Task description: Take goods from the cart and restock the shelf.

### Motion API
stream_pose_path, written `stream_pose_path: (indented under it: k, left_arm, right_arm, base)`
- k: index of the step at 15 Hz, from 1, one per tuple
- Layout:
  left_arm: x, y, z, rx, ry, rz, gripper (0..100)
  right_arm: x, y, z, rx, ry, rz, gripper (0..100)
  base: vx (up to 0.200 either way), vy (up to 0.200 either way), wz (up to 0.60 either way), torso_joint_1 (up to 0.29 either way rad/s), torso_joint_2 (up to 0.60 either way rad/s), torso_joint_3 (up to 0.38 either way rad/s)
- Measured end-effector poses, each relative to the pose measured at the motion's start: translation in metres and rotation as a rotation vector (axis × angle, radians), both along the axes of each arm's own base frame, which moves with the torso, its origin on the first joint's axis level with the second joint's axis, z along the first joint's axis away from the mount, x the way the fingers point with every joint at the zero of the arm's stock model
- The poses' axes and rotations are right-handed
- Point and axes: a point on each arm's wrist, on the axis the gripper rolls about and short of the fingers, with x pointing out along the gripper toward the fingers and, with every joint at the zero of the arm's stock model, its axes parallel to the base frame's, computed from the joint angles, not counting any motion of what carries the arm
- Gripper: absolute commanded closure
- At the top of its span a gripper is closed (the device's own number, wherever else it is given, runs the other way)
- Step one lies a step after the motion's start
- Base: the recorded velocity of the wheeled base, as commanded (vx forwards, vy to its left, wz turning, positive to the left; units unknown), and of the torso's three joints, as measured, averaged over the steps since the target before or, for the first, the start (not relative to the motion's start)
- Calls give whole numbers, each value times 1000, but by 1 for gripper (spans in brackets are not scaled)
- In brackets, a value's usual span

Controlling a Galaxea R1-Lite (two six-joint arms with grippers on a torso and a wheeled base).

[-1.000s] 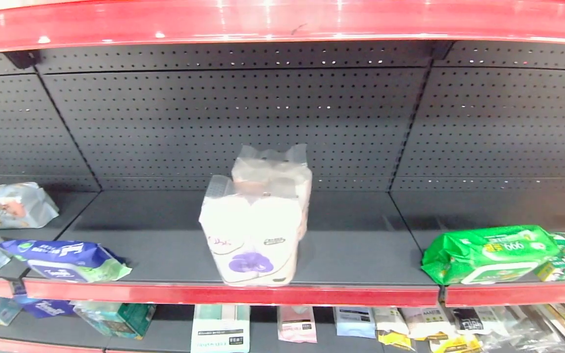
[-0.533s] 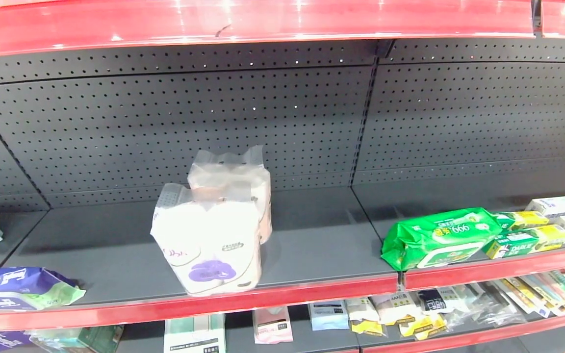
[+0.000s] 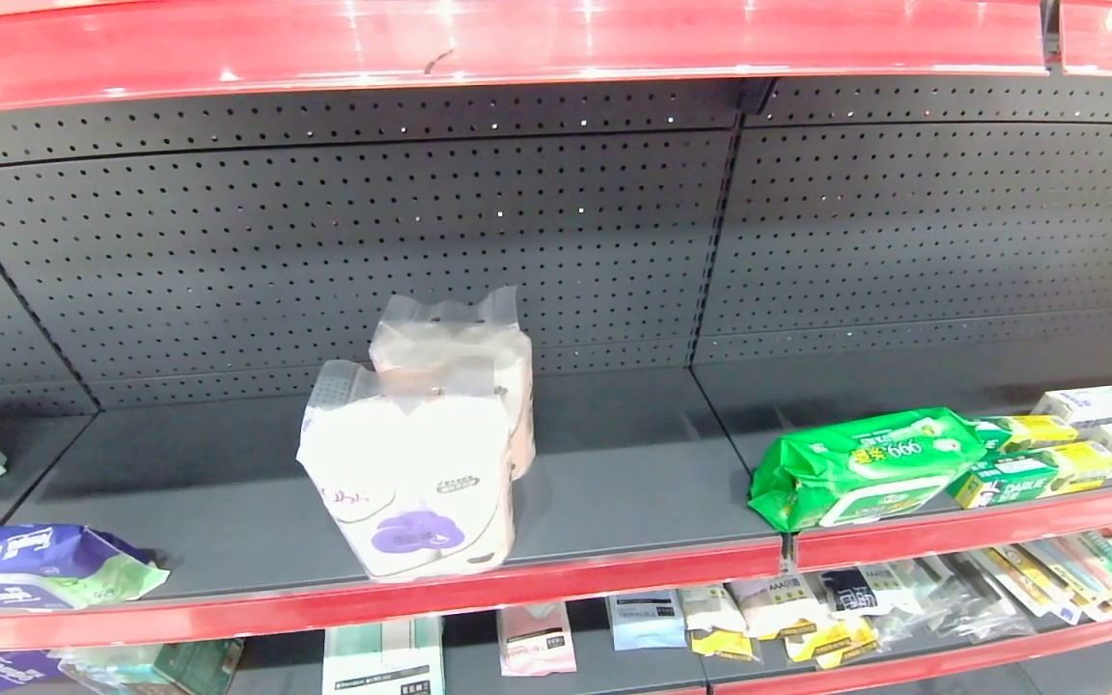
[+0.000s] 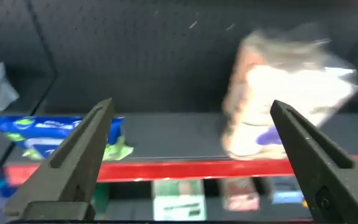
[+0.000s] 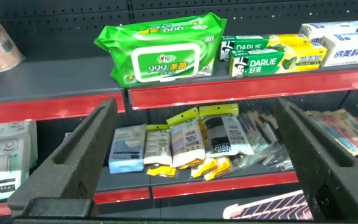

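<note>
Change: the head camera has swung since a second ago, so the whole shelf scene sits further left in the picture; the goods themselves have not shifted, and over the last half second the view is steady.
Left jaws: spread wide and empty, facing the shelf (image 3: pixel 633 483) front between the blue tissue pack (image 4: pixel 55 130) and the toilet roll packs (image 4: pixel 284 93).
Right jaws: also spread wide with nothing between them, facing the green wipes pack (image 5: pixel 160 53) and the toothpaste boxes (image 5: pixel 269 56).
Shelf stock: two toilet roll packs stand upright, one behind the other, the front one right at the red lip (image 3: pixel 566 579); bare shelf lies on both sides of them.
Cart: a pink grid (image 5: pixel 272 208) at the right wrist view's edge may be it; I cannot tell.
Goods: none is in hand, so the next pack has yet to come from the cart.
Step in hand: raising the empty left jaws in front of the shelf.
Doing it well: grip a pack across its firm body, not the loose film; set it upright on bare shelf beside matching stock, well behind the lip, without nudging the front roll pack off the edge.
</note>
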Motion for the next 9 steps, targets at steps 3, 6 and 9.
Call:
stream_pose_path:
  k: [3, 6, 9]
  left_arm:
    - [61, 2, 4, 22, 183, 63, 0]
    - [101, 3, -20, 33, 336, 85, 0]
    - [122, -1, -39, 43, 448, 56, 0]
  right_arm:
    - [0, 0, 0, 0, 0, 0, 0]
    - [0, 0, 0, 0, 0, 0, 0]
    - [0, 0, 0, 0, 0, 0, 0]
  base:
    - [0, 0, 0, 0, 0, 0]
    - [0, 0, 0, 0, 0, 0]
    - [0, 0, 0, 0, 0, 0]
